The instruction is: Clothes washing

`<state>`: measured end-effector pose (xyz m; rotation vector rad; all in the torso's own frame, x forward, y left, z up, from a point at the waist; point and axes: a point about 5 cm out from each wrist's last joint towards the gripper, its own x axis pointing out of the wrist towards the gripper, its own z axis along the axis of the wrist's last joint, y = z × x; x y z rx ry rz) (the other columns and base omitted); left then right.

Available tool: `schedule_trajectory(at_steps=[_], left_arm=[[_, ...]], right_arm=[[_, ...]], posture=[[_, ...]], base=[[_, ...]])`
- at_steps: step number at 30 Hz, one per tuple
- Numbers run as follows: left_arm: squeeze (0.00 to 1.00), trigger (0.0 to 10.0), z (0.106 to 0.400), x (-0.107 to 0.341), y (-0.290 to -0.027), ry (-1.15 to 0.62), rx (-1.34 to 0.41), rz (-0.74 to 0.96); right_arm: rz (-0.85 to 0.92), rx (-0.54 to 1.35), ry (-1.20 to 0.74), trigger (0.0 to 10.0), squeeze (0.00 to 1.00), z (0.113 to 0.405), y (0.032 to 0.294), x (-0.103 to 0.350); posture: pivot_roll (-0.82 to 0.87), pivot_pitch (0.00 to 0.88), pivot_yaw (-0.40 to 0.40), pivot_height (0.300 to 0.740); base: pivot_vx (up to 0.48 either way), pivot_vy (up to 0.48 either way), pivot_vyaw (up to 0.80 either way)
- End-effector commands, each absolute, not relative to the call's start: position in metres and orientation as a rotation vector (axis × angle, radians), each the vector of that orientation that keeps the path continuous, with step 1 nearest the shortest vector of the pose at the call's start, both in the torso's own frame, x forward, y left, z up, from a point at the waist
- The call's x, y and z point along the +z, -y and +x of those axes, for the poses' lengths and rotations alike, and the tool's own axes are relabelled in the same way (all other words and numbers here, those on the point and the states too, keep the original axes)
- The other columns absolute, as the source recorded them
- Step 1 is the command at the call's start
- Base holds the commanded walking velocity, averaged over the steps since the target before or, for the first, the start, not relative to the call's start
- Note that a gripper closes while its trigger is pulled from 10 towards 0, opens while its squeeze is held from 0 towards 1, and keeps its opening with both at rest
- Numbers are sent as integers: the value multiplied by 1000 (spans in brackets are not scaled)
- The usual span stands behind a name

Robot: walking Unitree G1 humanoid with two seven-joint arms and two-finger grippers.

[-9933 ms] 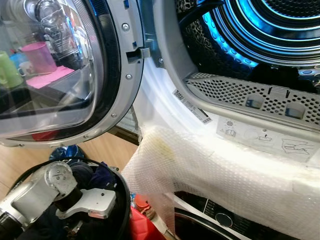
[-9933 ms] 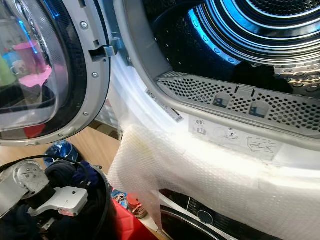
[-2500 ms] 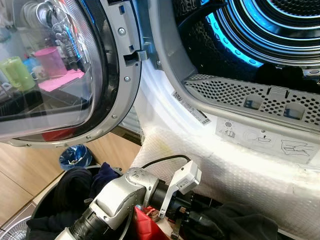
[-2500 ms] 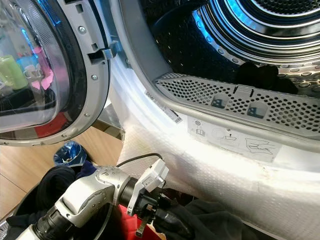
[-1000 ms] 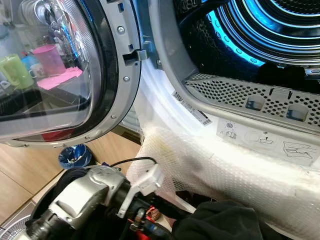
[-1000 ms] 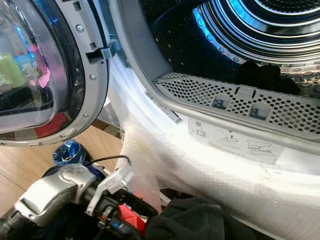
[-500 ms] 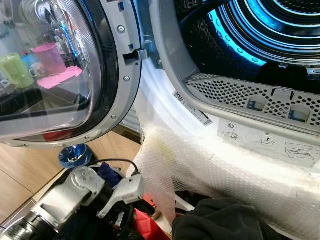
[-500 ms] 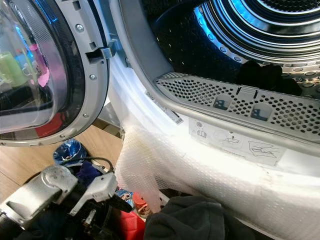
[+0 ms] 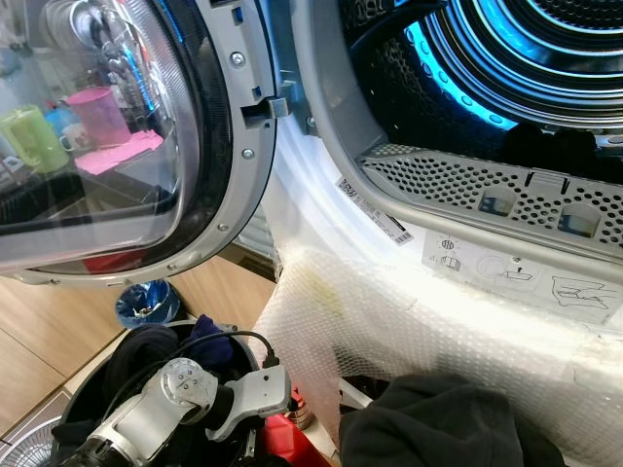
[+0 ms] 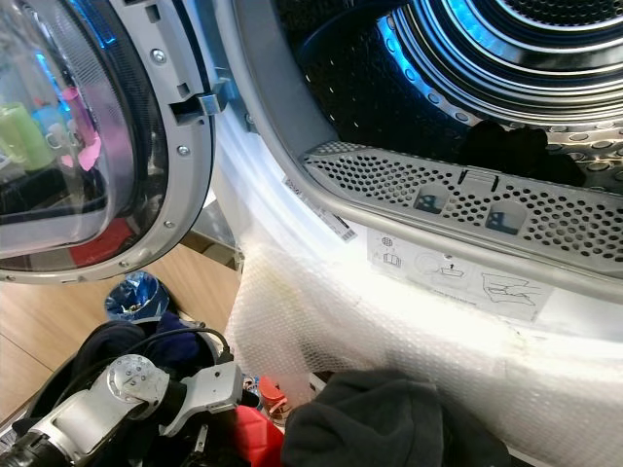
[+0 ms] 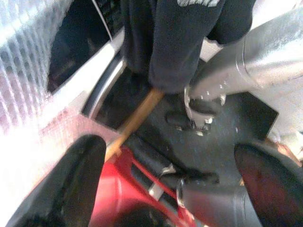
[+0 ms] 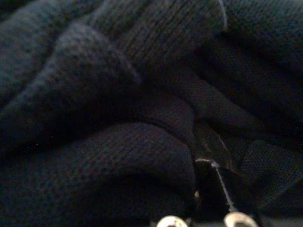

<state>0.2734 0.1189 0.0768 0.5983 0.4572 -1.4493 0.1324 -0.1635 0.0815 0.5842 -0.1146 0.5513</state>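
A dark knitted garment (image 9: 438, 423) bulges up at the bottom of the eye views, just below the washer's bubble-wrapped front lip. The right wrist view looks straight into its folds (image 12: 118, 118), and my right gripper is buried in them, shut on the cloth. My left gripper (image 11: 175, 161) is open, its black fingers (image 11: 78, 184) wide apart with nothing between them. Its silver wrist (image 9: 190, 389) sits low at the left over a black basket (image 9: 73, 423) of dark clothes (image 9: 146, 345). The left wrist view shows the garment (image 11: 161, 42) hanging beside my right arm (image 11: 255, 56).
The machine's drum (image 9: 526, 58) glows blue and its round glass door (image 9: 97, 136) stands open at the left. Bubble wrap (image 9: 389, 311) drapes over the front lip. A red object (image 9: 292, 438) lies by the basket, and a blue bag (image 9: 146, 302) lies on the wooden floor.
My left arm has moved to the right and down, nearer the garment. The dark garment has risen slightly at the bottom of the view.
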Motion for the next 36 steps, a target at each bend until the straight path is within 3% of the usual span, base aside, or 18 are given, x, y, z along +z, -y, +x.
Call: schedule_trajectory(at_steps=[1,6,10,14,19,20,25,28,33,36], left_arm=[[0,10000,269,55,-127,-566,-1427,627],[0,10000,266,39,-95,-538,-1495,626],[0,10000,268,64,-76,-437,-1595,514],[0,10000,270,100,-89,-339,-1624,408],[0,10000,272,113,-96,-261,-1567,389],[0,10000,274,118,-102,-224,-1477,356],[0,10000,272,118,-109,-206,-1401,323],[0,10000,267,115,-119,-123,-1163,285],[0,10000,260,114,-128,-103,-1023,243],[0,10000,263,108,-160,-64,-760,267]], right_arm=[[573,571,150,0,0,135,161,91],[569,576,153,0,0,138,160,92],[567,569,153,0,0,136,160,94],[576,556,145,0,0,133,158,91],[579,556,146,0,0,134,157,91],[581,558,144,0,0,134,157,91],[582,558,140,0,0,134,157,89],[579,550,132,0,0,134,159,88],[576,547,130,0,0,133,161,88],[572,544,128,0,0,131,162,88]], posture=[[30,61,125,740],[23,67,123,740],[9,78,134,740],[26,90,140,740],[26,90,140,740],[38,93,141,740],[39,92,141,740],[41,94,142,740],[42,95,145,740],[51,99,147,740]], base=[[0,0,0],[0,0,0],[0,0,0],[0,0,0],[0,0,0],[0,0,0],[0,0,0],[0,0,0],[0,0,0],[0,0,0]])
